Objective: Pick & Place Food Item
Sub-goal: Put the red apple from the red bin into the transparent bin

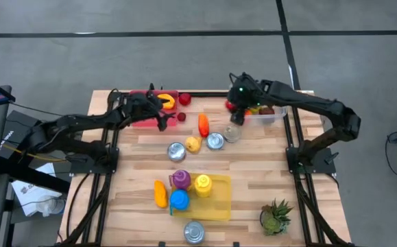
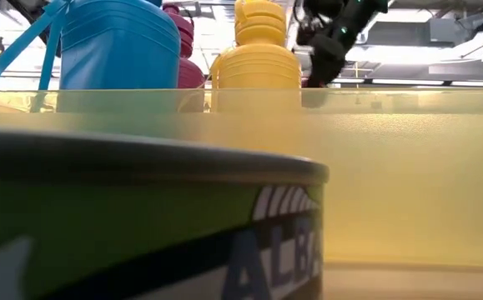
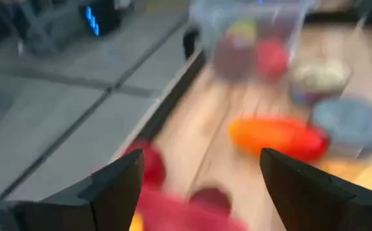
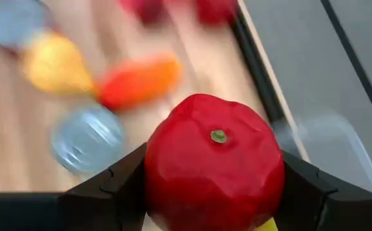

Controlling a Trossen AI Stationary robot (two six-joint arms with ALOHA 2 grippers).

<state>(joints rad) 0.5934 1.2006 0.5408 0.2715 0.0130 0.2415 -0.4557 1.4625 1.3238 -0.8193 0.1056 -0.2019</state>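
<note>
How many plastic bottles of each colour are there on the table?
Purple plastic bottle: 1
Yellow plastic bottle: 1
Blue plastic bottle: 1
Total: 3

Left arm: we see it reach in from the left edge of the high view toward the upper middle of the frame, its links lying low and nearly level.
Left gripper (image 1: 162,113): in its own wrist view we see its two dark fingers (image 3: 115,189) standing well apart, with nothing between them.
Right arm: we see it come from the right side of the high view, bend at the elbow, and stretch left along the upper part of the frame.
Right gripper (image 1: 236,103): in its wrist view we see both fingers (image 4: 105,192) pressed against the sides of a red apple (image 4: 214,163).
</note>
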